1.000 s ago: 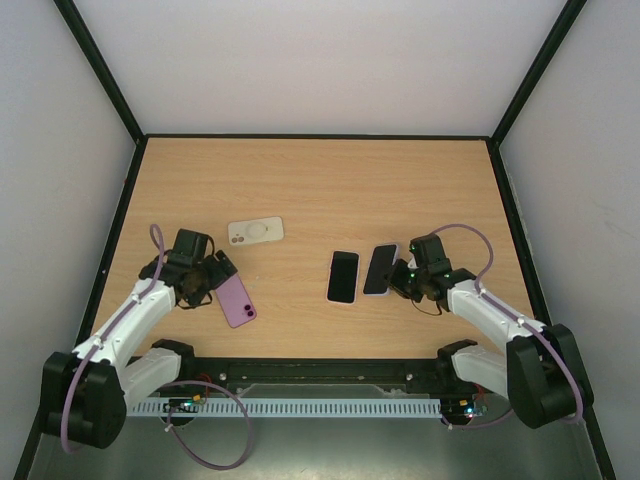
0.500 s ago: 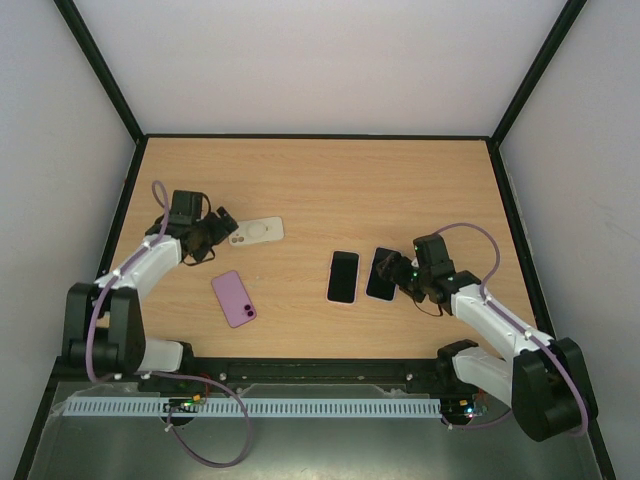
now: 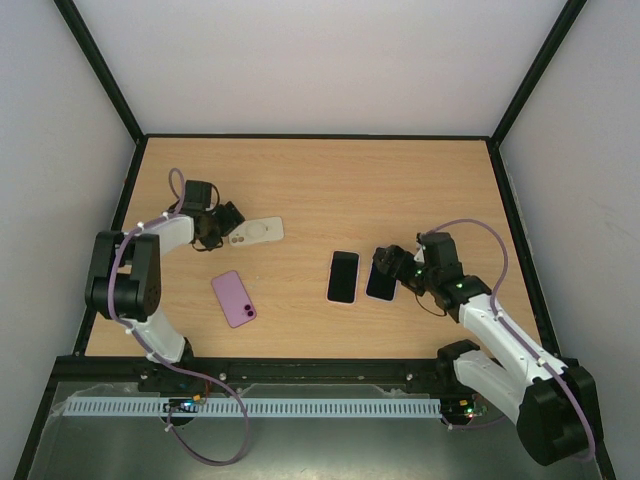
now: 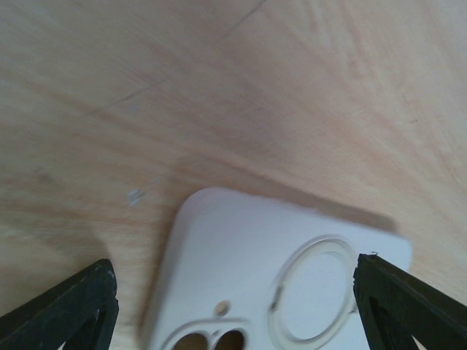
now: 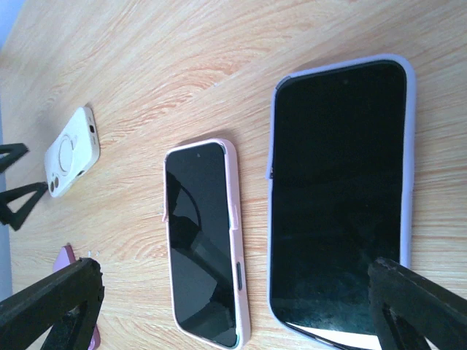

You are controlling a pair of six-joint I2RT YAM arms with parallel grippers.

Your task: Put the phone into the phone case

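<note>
White phone case (image 3: 257, 231) flat before wide-spread left claw (image 3: 231, 222).

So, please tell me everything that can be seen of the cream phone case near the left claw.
The cream phone case lies flat on the wooden table, left of centre, outer back up. It looks like smooth matte plastic or silicone, with rounded corners, a round ring on the back and camera cut-outs at the end nearest the left claw. That claw's open fingers stand either side of this end; no contact is visible. Wood shows through the cut-outs, so it seems empty.
</note>
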